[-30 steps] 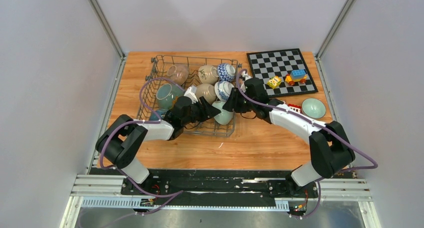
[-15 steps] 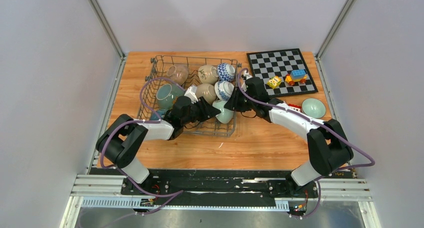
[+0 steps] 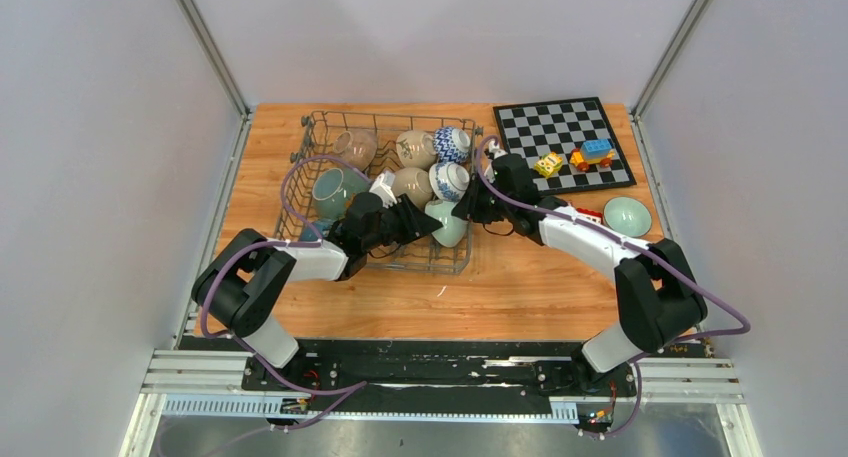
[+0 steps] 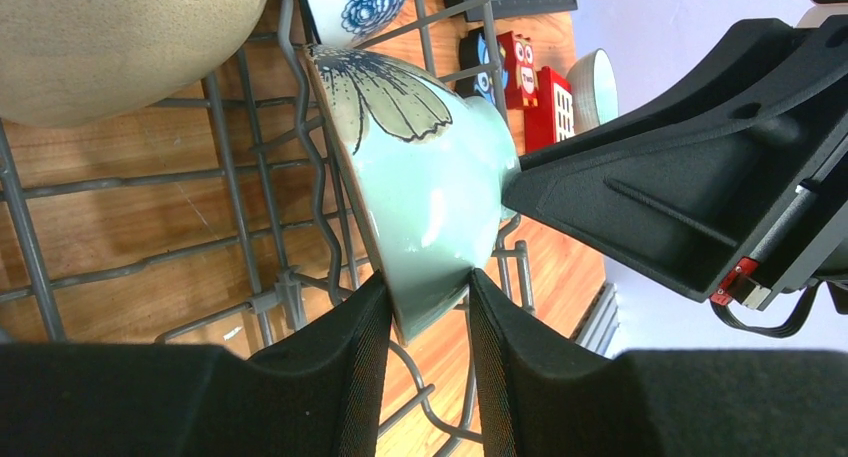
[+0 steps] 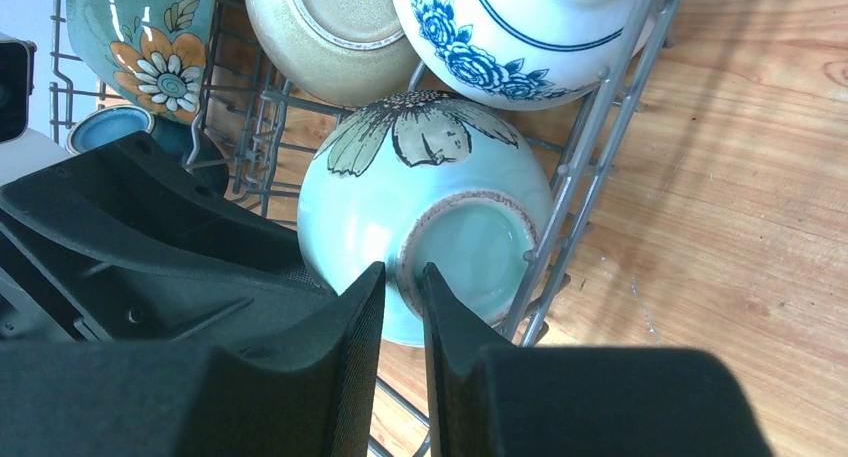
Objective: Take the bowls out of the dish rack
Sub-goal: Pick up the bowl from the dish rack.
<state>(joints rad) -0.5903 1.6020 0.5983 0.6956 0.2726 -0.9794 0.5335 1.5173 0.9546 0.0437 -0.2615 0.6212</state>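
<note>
Reaching inward with left arm (image 3: pixel 300 260) and right arm (image 3: pixel 590 242), forearms low, wrists almost meeting. Clamping left gripper (image 4: pixel 428 302) across rim of pale green bowl (image 4: pixel 440 177). Pinching same bowl's foot ring with right gripper (image 5: pixel 402 277), fingers (image 5: pixel 340 377) barely apart.

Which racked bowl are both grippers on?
The mint-green flower-painted bowl in the dish rack, near right corner: left gripper straddles its rim, right gripper its foot ring.
</note>
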